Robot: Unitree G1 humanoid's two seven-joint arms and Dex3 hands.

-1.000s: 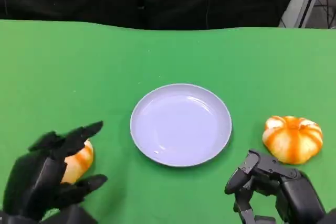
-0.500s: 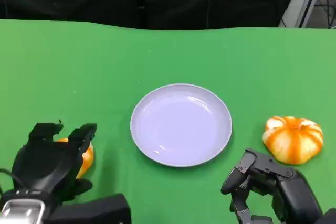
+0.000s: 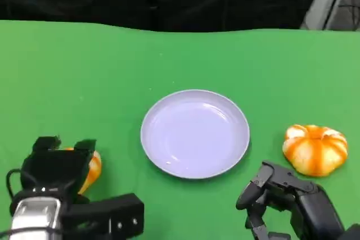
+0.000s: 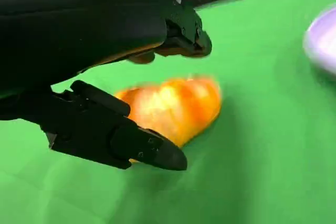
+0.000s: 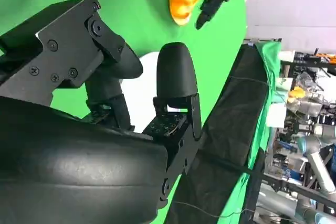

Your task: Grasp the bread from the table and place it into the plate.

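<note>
I see the bread (image 4: 173,107), a glossy orange-and-cream bun, lying on the green table (image 3: 112,71) at near left, left of the plate (image 3: 194,133). My left hand (image 3: 56,168) is cupped over it, fingers (image 4: 152,150) apart on either side; whether they touch it I cannot tell. My right hand (image 3: 287,198) holds nothing, fingers curled in.

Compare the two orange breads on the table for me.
The left bread sits under the left hand, fingers around it, mostly hidden; the right bread lies bare, just beyond the right hand, untouched. The right bread shows a round, ribbed top. Both are orange with pale streaks, flanking the plate.
</note>
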